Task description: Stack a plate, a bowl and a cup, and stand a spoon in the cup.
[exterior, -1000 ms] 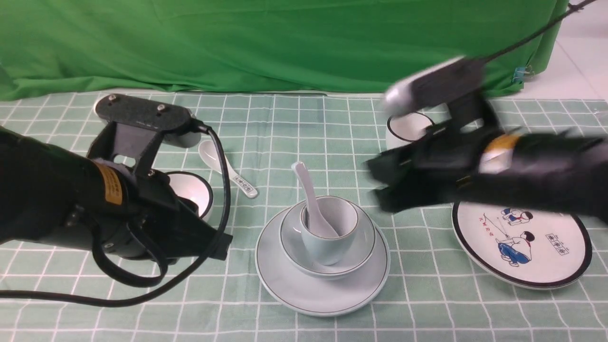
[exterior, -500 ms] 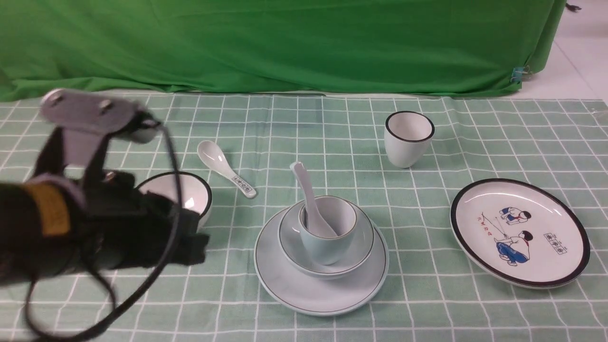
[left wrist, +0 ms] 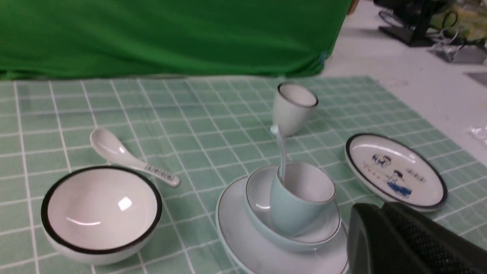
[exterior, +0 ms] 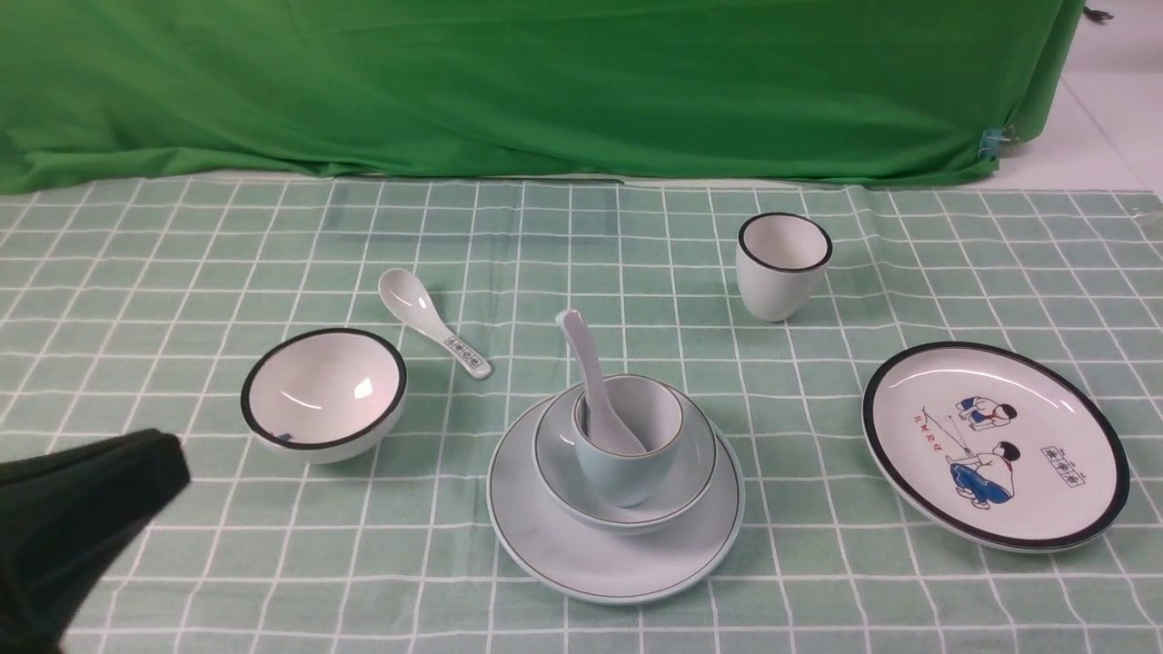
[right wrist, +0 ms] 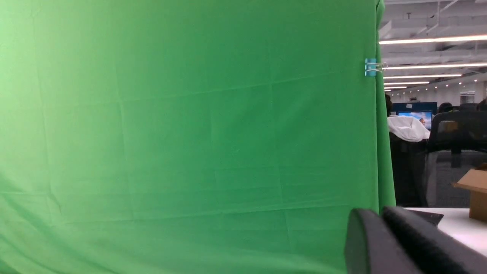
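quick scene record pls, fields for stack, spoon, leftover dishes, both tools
stack: small pale blue handleless cup in wide shallow grey-white bowl on plain pale blue-white round plate
spoon: plain white ceramic soup spoon standing tilted in the cup, handle up
leftovers: black-rimmed white bowl, printed-handle white spoon, black-rimmed white cup, cartoon plate, all apart from the stack
left tool: near left edge, clear of dishes
right tool: only in its wrist view, facing green cloth
task: looks done

A green cloth (right wrist: 190, 133) fills nearly the whole view, with a blue clip (right wrist: 370, 67) at its edge. The dark right pincer (right wrist: 382, 243) shows only in part, its jaws unclear. Beyond the cloth are ceiling lights (right wrist: 430, 40), a chair (right wrist: 452, 152) and a cardboard box (right wrist: 473, 194).
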Controlling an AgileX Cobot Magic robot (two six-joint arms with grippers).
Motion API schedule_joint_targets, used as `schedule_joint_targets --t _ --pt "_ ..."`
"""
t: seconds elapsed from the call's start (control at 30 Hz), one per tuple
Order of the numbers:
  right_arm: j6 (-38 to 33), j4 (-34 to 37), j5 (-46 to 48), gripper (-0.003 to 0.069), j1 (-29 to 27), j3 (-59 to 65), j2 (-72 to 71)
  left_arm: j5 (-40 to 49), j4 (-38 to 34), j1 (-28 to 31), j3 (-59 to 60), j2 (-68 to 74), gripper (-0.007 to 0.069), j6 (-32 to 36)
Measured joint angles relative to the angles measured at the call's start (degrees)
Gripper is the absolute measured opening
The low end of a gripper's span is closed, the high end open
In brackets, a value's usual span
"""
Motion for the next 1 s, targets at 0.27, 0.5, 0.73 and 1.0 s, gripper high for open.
schedule_joint_targets --t 0.27,0.5,0.73,1.0 --pt "0.0 0.0 1.1 0.0103 0.0 0.0 0.0 -0.9 0.0 0.0 0.0 -2.0 0.0011 0.3" --pt "0.0 0.0 1.1 0.012 0.0 0.0 0.0 -1.0 0.4 0.0 0.0 -2.0 0.0011 1.2" --pt "0.0 0.0 1.2 0.014 0.0 0.0 0.0 -5.1 -0.9 2.4 2.7 -5.1 0.0011 8.0" --pt "0.0 0.0 1.1 0.0162 0.0 0.0 0.0 -13.4 -12.6 21.4 23.6 -19.1 0.0013 23.2"
